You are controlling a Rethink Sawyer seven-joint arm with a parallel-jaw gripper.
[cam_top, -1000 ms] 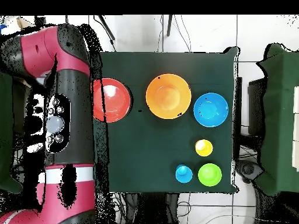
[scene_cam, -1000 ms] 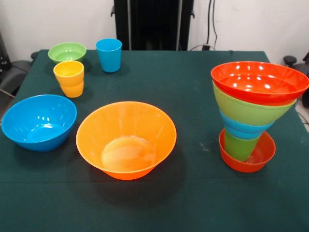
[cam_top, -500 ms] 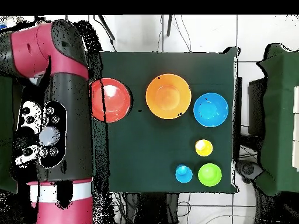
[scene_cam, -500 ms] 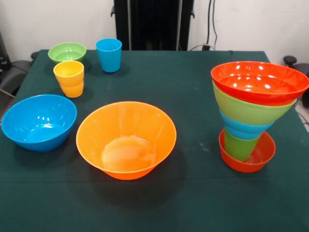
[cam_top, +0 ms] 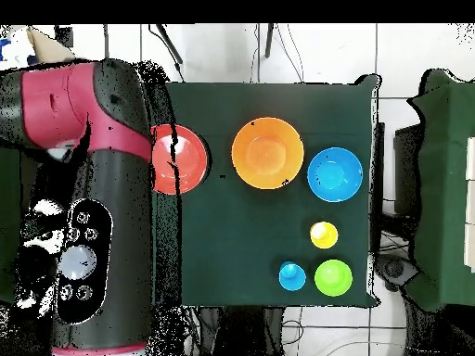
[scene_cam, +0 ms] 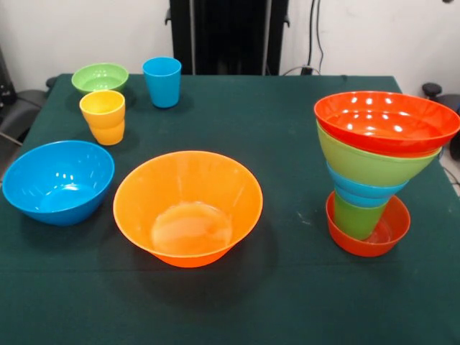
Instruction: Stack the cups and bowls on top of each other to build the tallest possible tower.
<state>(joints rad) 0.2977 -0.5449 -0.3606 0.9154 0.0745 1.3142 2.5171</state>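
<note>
Front view: the counter (scene_cam: 287,129), covered in dark green cloth, carries the same layout as in the earlier frames, with nothing displaced. At right stands the tower (scene_cam: 377,169): a small red-orange bowl (scene_cam: 368,237) lowest, a green cup (scene_cam: 357,215) upright inside it, then a blue bowl (scene_cam: 363,190), a wide green bowl (scene_cam: 370,164) and a wide red bowl (scene_cam: 387,121) on top, each broader than the one below, the upper part leaning slightly to the right. At centre sits the large orange bowl (scene_cam: 188,207); at lower left, just beside it but apart, the blue bowl (scene_cam: 57,180). In the upper left lie a yellow cup (scene_cam: 103,116), a small green bowl (scene_cam: 100,77) behind it and a blue cup (scene_cam: 162,82) to their right. A white wall, a black stand and cables fill the top of the frame. No claw appears here. Overhead view: the red and black arm (cam_top: 93,185) fills the left side and, compared with half a second earlier, has swung so that its edge now overlaps the left rim of the tower's red top bowl (cam_top: 181,159). The claw itself is not visible, so its state cannot be told. The orange bowl (cam_top: 267,153) and the other pieces hold their places. The counter stands on a pale tiled floor (cam_top: 408,93).
</note>
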